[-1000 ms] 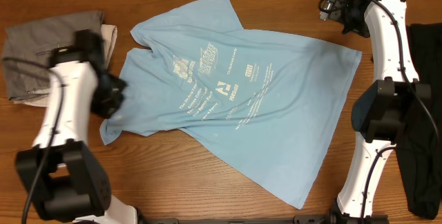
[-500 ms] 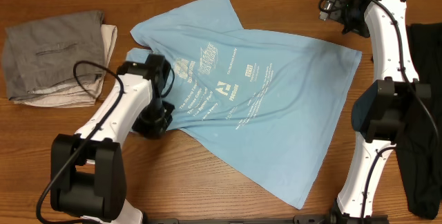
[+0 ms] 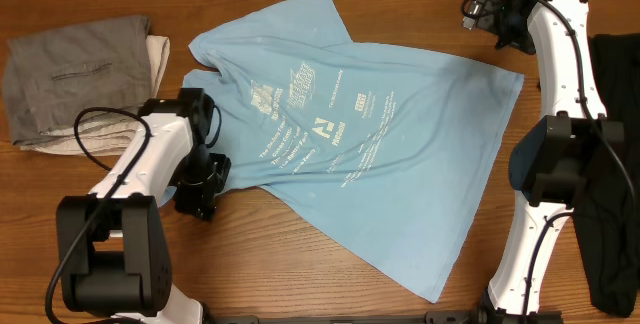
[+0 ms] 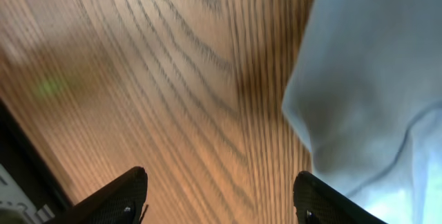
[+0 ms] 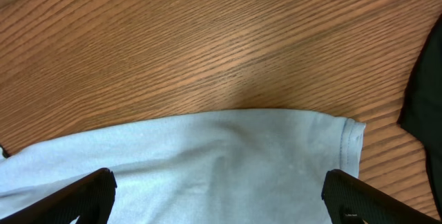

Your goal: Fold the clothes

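Observation:
The clothes, a light blue T-shirt (image 3: 370,144) with white print facing up, lie spread across the table's middle. Its left edge still lies out to the left. My left gripper (image 3: 200,192) hovers at that edge, open; in the left wrist view its gripper (image 4: 221,200) has only bare wood between the fingertips (image 4: 128,196), with the shirt's edge (image 4: 373,92) to the right. My right gripper (image 3: 490,12) sits at the far right corner of the shirt. It is open (image 5: 221,196), wide above a hemmed corner of the shirt (image 5: 228,155), holding nothing.
A pile of folded grey and beige garments (image 3: 80,79) lies at the far left. Black cloth (image 3: 615,164) lies along the right edge, also seen as the black cloth (image 5: 425,92) in the right wrist view. Bare wooden tabletop (image 3: 260,264) shows in front.
The left gripper moved inward over the shirt, then opened and drew back to the left. The right arm has not moved.

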`<state>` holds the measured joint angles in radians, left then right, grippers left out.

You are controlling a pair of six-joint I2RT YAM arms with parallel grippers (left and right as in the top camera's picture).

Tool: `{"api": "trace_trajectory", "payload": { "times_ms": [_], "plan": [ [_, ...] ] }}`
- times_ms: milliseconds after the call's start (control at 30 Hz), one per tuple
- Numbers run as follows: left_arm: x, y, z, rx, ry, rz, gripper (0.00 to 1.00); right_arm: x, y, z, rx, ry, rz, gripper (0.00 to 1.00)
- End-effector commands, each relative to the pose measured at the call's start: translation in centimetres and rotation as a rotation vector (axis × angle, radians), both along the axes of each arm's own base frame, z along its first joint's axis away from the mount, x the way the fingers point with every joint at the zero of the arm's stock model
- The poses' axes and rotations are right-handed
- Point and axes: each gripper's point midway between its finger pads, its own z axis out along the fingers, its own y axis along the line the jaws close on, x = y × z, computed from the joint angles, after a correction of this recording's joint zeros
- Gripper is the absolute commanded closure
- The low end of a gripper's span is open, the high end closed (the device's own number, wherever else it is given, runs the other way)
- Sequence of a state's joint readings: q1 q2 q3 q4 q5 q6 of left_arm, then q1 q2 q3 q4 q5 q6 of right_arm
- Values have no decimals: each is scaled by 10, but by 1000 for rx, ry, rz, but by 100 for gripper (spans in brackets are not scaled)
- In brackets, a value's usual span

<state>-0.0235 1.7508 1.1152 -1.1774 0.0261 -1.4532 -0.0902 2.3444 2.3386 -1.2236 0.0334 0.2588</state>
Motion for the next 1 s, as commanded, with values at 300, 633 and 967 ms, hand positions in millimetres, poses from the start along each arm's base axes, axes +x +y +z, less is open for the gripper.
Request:
{"api": "trace_trajectory", "payload": {
  "times_ms": [300, 633, 967],
  "plan": [
    [6, 12, -47, 8, -120, 87, 39, 3, -3, 12, -4, -32, -8, 0],
    [23, 19, -49, 26, -193, 32, 55, 3, -3, 12, -4, -32, -8, 0],
    [44, 26, -37, 53, -248, -49, 78, 3, -3, 12, -4, -32, -8, 0]
  ]
}}
